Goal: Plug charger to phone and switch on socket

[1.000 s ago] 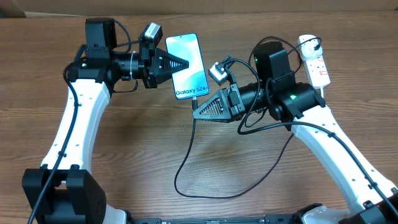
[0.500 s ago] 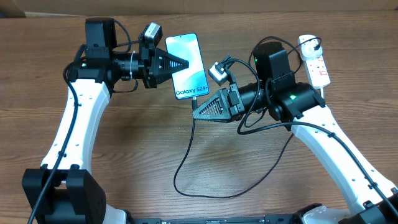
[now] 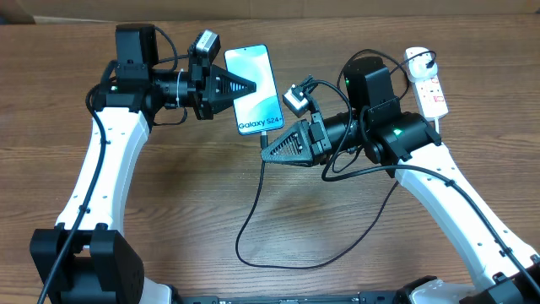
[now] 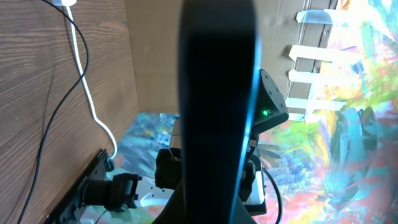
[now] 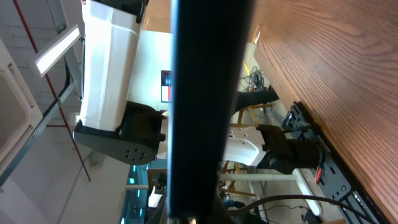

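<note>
The phone (image 3: 263, 100) is held in the air in the upper middle of the overhead view, above the wooden table (image 3: 169, 211). Its long axis runs almost up and down the frame, leaning a little. The top end points to the upper left, and the edge with the dark text points down.

The left gripper (image 3: 251, 85) comes from the left and points to the right. Its fingers are closed on the phone, and the tip is over the left half of the screen.

The right gripper (image 3: 264, 154) points left, also clenched, just below the bottom edge of the phone.

The charger (image 3: 254, 205) meets that bottom edge, passes the right tip, goes down into a wide loop and then turns to the right. Whether the tip pinches the cable is not clear.

The socket (image 3: 429, 89) is at the upper right, its long axis nearly vertical.
</note>
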Available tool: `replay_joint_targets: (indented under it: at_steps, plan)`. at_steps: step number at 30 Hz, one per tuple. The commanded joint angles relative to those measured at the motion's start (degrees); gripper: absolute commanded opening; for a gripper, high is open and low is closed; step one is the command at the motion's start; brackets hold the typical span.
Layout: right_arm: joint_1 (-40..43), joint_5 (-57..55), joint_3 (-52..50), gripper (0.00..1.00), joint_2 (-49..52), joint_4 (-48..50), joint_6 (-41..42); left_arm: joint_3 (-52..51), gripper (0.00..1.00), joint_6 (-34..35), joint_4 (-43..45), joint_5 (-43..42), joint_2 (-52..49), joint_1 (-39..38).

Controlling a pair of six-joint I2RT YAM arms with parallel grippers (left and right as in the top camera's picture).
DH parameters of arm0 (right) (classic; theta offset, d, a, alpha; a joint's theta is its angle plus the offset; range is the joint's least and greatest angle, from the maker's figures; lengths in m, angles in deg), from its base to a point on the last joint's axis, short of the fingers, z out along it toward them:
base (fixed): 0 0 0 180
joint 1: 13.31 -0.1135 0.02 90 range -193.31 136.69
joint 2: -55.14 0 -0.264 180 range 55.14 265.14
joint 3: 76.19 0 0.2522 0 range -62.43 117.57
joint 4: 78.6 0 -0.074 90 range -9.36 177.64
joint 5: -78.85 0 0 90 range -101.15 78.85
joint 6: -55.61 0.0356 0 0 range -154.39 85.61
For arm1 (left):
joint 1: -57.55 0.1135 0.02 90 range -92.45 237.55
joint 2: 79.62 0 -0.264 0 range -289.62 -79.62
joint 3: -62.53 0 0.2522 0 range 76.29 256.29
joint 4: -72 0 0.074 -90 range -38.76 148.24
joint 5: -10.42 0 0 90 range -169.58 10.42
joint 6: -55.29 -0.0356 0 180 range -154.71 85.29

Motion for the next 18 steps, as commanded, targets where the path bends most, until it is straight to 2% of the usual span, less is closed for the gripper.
replay_joint_targets:
  at_steps: [1,14,18]
  plan:
    - [-0.3,0.0,0.0,0.04,0.0,0.5,1.6,1.7,0.04,0.1,0.3,-2.7,0.3,0.0]
    - [-0.3,2.5,0.0,0.04,0.0,1.9,3.3,1.7,0.04,0.2,0.3,-2.7,0.3,0.0]
    - [-0.3,-0.4,0.0,0.04,0.0,-0.3,3.0,1.7,0.04,0.2,0.3,-2.7,0.3,0.0]
